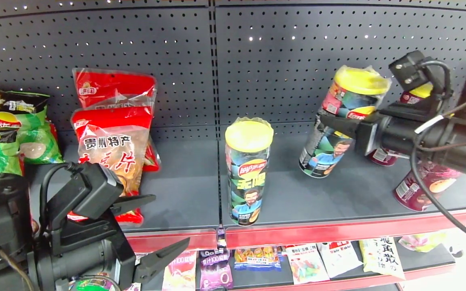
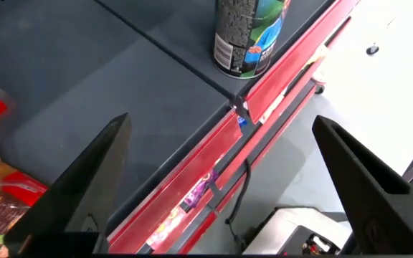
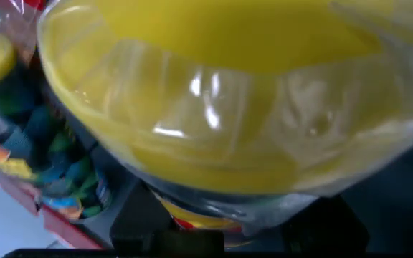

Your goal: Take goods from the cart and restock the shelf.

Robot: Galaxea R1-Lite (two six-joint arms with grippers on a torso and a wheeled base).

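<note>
Clamping tilted yellow-lidded can (image 1: 323,155) in right gripper (image 1: 337,123) at shelf (image 1: 188,190); hovering with left gripper (image 1: 171,220) spread wide by front edge.

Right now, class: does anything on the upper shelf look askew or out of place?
Yes. The yellow-lidded can, clamped in the right gripper, leans sharply, while the front can stands upright. Whether the leaning can's base touches the shelf is unclear.

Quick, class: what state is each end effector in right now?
Left end effector: open, empty.
Right end effector: closed on the tilted can.
</note>
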